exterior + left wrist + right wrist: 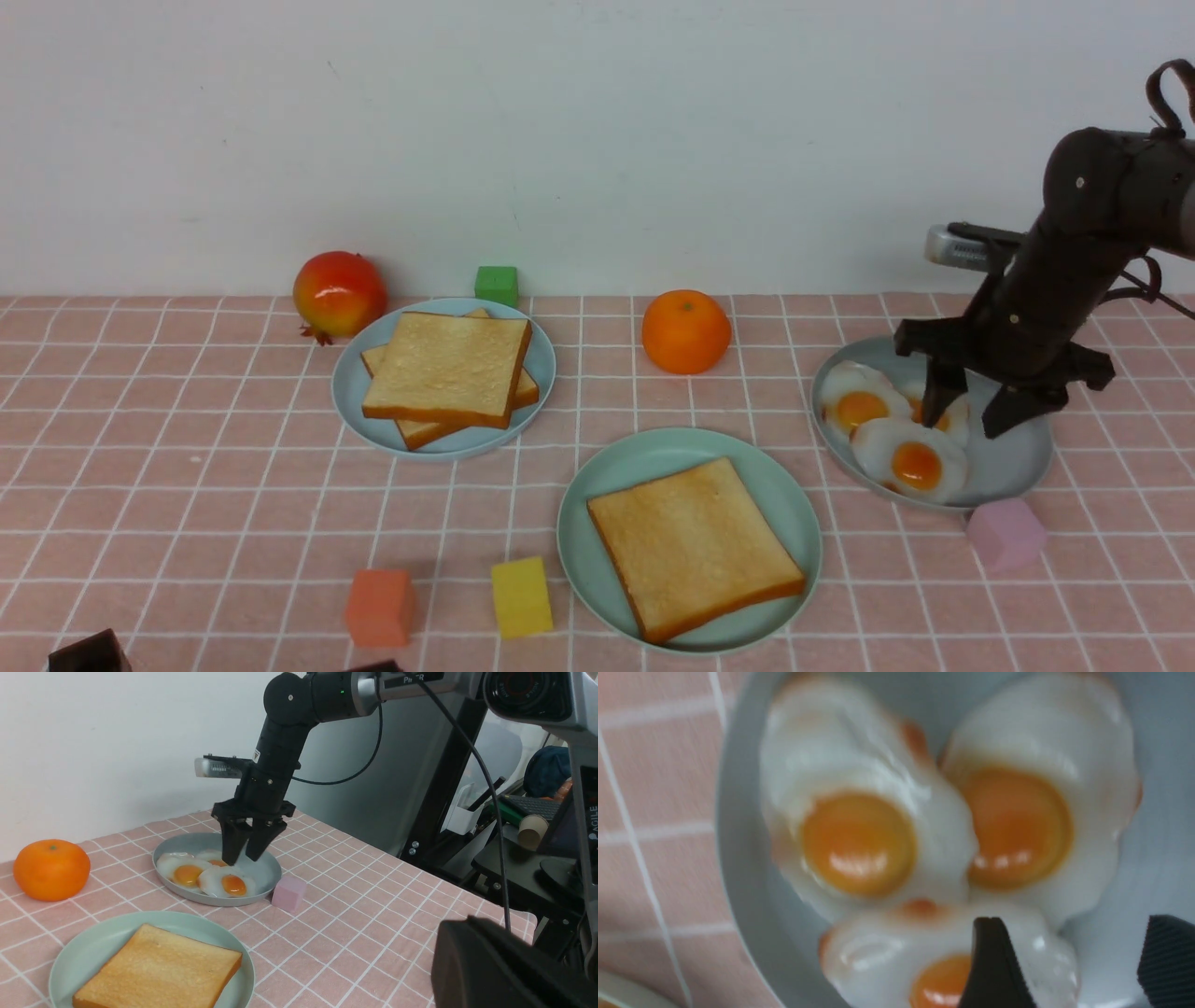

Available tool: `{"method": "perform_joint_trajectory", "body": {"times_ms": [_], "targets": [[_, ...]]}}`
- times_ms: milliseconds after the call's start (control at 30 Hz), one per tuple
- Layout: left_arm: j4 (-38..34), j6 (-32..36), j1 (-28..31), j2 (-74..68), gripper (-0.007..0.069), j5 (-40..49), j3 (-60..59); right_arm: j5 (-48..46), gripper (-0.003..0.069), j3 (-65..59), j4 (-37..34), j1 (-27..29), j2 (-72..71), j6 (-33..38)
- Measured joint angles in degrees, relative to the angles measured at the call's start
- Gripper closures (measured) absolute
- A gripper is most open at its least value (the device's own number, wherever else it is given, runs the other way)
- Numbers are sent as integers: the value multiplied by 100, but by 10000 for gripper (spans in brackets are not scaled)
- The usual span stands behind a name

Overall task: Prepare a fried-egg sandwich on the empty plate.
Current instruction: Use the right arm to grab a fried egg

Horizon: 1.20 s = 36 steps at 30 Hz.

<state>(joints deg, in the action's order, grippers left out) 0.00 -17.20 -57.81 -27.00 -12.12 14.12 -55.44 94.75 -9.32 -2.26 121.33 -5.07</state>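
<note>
Barely begun: just one toast slice on the mint-green plate, front middle of the worktop. Left to add: an egg, then a second slice from the pale blue plate. Rightward, over the fried eggs in the grey-blue plate, right pincer spread, one finger on or just above an egg. Left pincer barely visible; it is shut.

The light was bright and even, with only soft, short shadows. On the grey-blue plate, the fried eggs looked blurred from the right wrist camera, with white glare on the yolks.
</note>
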Motion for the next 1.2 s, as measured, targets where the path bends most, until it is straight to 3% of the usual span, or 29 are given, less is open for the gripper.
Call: {"method": "perform_joint_trajectory", "body": {"times_ms": [67,133,333,433,1200], "targets": [[0,0,0,0,609,0,0,99,214,0,-209,5,27,169],[0,0,0,0,607,0,0,132,217,0,-547,-9,75,1013],[0,0,0,0,604,0,0,121,217,0,-1036,-171,129,4720],[0,0,0,0,601,0,0,153,217,0,-989,-164,135,5203],[0,0,0,0,576,0,0,134,217,66,-975,-85,294,4857]]}}
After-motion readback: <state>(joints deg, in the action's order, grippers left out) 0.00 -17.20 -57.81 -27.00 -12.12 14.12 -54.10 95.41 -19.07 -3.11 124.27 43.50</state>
